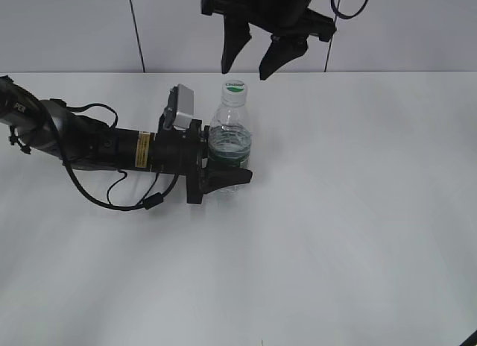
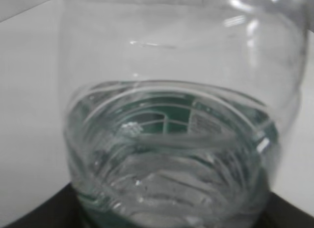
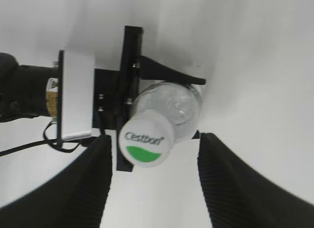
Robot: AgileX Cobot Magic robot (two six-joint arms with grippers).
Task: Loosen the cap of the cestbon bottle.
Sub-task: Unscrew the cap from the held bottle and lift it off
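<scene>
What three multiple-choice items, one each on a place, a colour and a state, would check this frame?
1. Where is the right gripper?
A. above the cap
B. on the table
C. around the label

2. What colour is the mark on the cap?
A. red
B. green
C. blue

3. What is the left gripper doing?
A. hanging open in the air
B. clamping the bottle
C. lying shut beside it

Key: 1 A, its open jaws hang over the cap; 2 B, right wrist view shows green; 3 B, its fingers flank the bottle's body.
</scene>
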